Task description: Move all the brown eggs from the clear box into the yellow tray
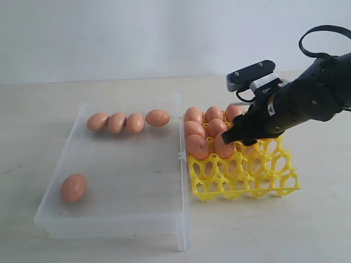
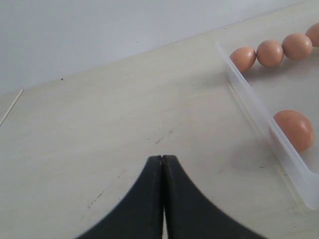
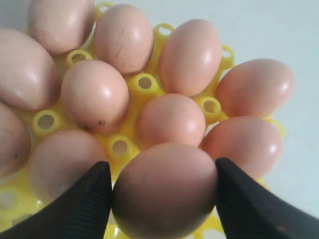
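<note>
Jaws of the right gripper (image 3: 162, 165) are pinching a brown egg (image 3: 164, 199) at the yellow tray (image 3: 145, 82); the left gripper (image 2: 163, 159) is pressing its own together.

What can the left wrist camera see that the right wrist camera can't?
Only the left wrist view shows the clear box, the leftover eggs inside it, and the left end effector, shut with nothing in it. Only the right wrist view shows the yellow tray, the eggs in its cups, and the right end effector pinching one egg over the tray. Both views show brown eggs and a black end effector.
</note>
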You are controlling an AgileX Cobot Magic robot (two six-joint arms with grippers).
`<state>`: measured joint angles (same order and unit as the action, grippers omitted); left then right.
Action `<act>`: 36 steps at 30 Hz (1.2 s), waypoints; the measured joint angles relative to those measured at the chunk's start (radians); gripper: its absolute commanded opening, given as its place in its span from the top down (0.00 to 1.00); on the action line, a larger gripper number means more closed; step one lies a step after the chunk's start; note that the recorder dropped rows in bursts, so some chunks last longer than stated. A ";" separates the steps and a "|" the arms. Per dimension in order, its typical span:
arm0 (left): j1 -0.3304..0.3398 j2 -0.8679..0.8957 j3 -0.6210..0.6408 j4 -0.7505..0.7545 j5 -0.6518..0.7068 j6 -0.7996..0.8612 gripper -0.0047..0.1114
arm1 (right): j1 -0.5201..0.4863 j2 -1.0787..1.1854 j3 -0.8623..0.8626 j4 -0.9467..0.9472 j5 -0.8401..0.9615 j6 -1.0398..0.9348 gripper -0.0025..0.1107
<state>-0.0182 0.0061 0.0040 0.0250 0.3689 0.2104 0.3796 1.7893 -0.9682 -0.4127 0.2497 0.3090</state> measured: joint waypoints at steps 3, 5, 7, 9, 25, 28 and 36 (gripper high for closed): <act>0.000 0.000 0.000 0.000 0.000 0.000 0.96 | -0.001 0.031 0.000 -0.004 -0.010 0.000 0.98; 0.000 0.000 0.000 0.000 0.000 0.000 0.96 | -0.002 0.044 0.000 -0.004 -0.017 0.000 0.95; 0.000 0.000 0.000 0.000 0.000 0.000 0.96 | -0.002 0.048 0.000 -0.004 -0.023 0.000 0.89; 0.000 0.000 0.000 0.000 0.000 0.000 0.96 | -0.002 0.048 0.000 -0.004 -0.029 0.000 0.74; 0.000 0.000 0.000 0.000 0.000 0.000 0.96 | -0.002 -0.051 0.000 -0.002 0.020 -0.002 0.48; 0.000 0.000 0.000 0.000 0.000 0.000 0.96 | -0.002 -0.031 0.000 -0.002 -0.007 0.000 0.48; 0.000 0.000 0.000 0.000 0.000 0.000 0.96 | -0.002 0.016 0.000 0.003 -0.018 0.000 0.46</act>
<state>-0.0182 0.0061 0.0040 0.0250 0.3689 0.2104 0.3771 1.8050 -0.9682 -0.4093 0.2317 0.3091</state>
